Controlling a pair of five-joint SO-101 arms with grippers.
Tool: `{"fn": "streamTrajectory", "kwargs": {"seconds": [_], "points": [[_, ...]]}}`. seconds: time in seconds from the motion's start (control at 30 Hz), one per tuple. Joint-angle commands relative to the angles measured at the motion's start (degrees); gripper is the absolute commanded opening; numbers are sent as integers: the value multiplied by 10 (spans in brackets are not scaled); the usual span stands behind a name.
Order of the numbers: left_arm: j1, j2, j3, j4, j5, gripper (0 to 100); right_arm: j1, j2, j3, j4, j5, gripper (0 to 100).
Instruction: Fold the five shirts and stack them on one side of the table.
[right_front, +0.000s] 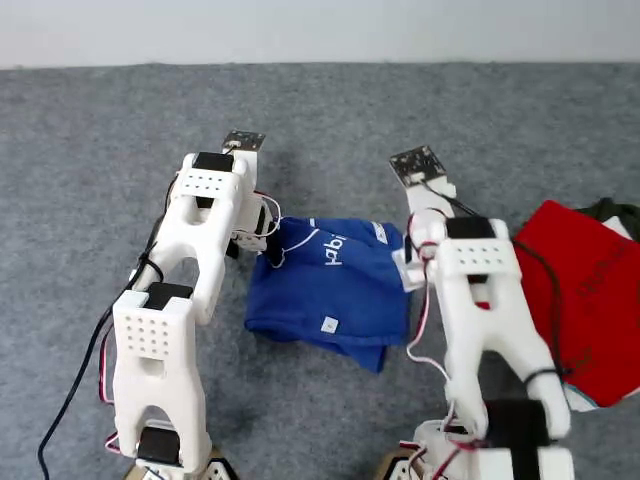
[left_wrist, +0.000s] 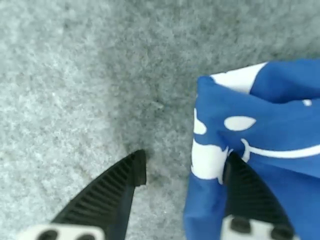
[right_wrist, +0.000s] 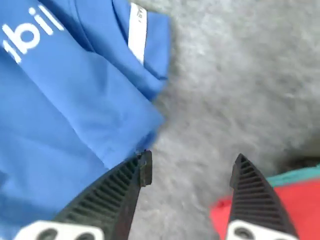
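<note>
At the middle of the grey surface (right_front: 100, 150), a half-folded blue shirt (right_front: 330, 290) lies between the left end effector (left_wrist: 186, 165) and right end effector (right_wrist: 192, 165), both spread at its opposite edges, seemingly ready to pinch them for a fold, a red shirt (right_front: 580, 290) set aside.

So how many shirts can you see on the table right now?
3. A blue shirt lies in the middle; a red shirt lies to its right; a dark green shirt peeks out behind the red one. More may be hidden under the red.
</note>
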Motion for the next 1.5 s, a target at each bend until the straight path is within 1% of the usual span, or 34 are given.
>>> {"fn": "streamTrajectory", "kwargs": {"seconds": [0.0, 0.17, 0.43, 0.67, 0.8, 0.87, 0.9, 1.03, 1.07, 1.17, 1.27, 1.33, 1.47], "points": [[-4, 11, -3, -6, 4, 246, -30, 43, -49, -9, -17, 268], [-4, 11, -3, -6, 4, 246, -69, 68, -89, 20, -17, 269], [-4, 11, -3, -6, 4, 246, -69, 74, -195, 95, -12, 269], [-4, 11, -3, -6, 4, 246, -77, 123, -153, 87, -13, 267], [-4, 11, -3, -6, 4, 246, -73, 164, -145, 51, -12, 266], [-4, 11, -3, -6, 4, 246, -77, 180, -148, 36, -12, 240], [-4, 11, -3, -6, 4, 246, -78, 185, -148, 29, -11, 205], [-4, 11, -3, -6, 4, 246, -73, 204, -148, 12, -11, 17], [-4, 11, -3, -6, 4, 246, -71, 207, -148, 9, -11, 7], [-4, 11, -3, -6, 4, 246, -62, 210, -149, 9, -11, 20], [-4, 11, -3, -6, 4, 246, -61, 209, -158, 7, 18, 19], [-4, 11, -3, -6, 4, 246, -63, 209, -178, 10, 29, 10], [-4, 11, -3, -6, 4, 246, -63, 209, -225, 11, 28, 10]]}}
